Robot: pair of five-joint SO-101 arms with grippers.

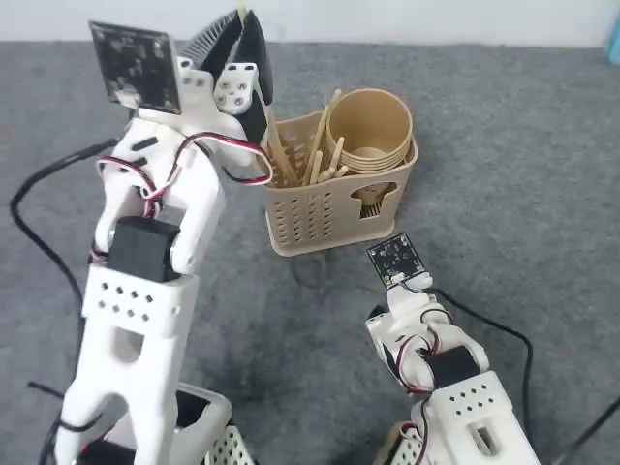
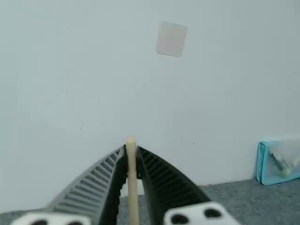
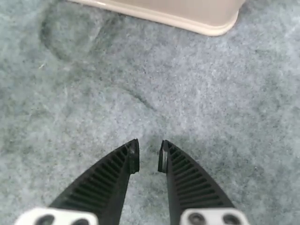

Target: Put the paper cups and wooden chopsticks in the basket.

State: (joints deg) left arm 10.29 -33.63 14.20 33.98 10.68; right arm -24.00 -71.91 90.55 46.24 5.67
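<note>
One chopstick (image 1: 274, 136) is pinched near its top by the left gripper (image 1: 242, 39), high over the basket's (image 1: 329, 218) left end. The stick is steep, its lower tip down among the others beside the stacked paper cups (image 1: 370, 121). The left arm stands tall. The right gripper (image 3: 148, 157), slightly parted and empty, hangs low just before the basket.

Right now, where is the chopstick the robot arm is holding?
The left arm's fingers pinch one chopstick; in the high view its lower end dips into the left side of the basket, beside the other chopsticks and the paper cups.
</note>
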